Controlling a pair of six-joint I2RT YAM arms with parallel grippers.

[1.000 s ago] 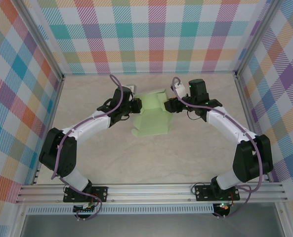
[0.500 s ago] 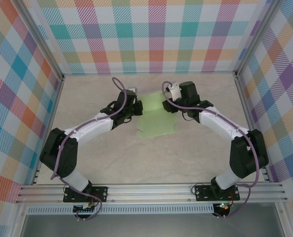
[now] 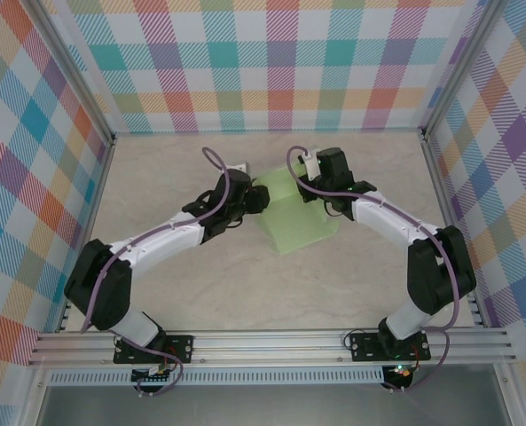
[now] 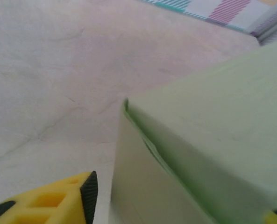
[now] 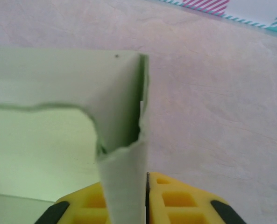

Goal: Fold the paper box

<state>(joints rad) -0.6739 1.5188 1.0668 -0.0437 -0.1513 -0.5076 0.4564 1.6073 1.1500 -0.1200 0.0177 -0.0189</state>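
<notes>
Mid-frame on the pale marbled bench (image 3: 156,204), the right gripper (image 3: 306,189) is clamped on a flap of the pale light-green thin-card paper box (image 3: 300,222), while the left gripper (image 3: 261,198) stands with its jaws apart at the box's left corner.

From my remote station I see a pale beige table top with a faint marble pattern (image 3: 200,284). Its matt surface is evenly lit, with only soft shadows. Three upright wall panels with a colourful checked pattern stand around it: the back panel (image 3: 271,62), the left panel (image 3: 23,177) and the right panel (image 3: 511,177). Slim silver metal posts (image 3: 74,75) run along the corners where the panels meet. At the near edge lies a grooved aluminium rail (image 3: 271,342), and below it I see a plain grey surface (image 3: 271,404).
</notes>
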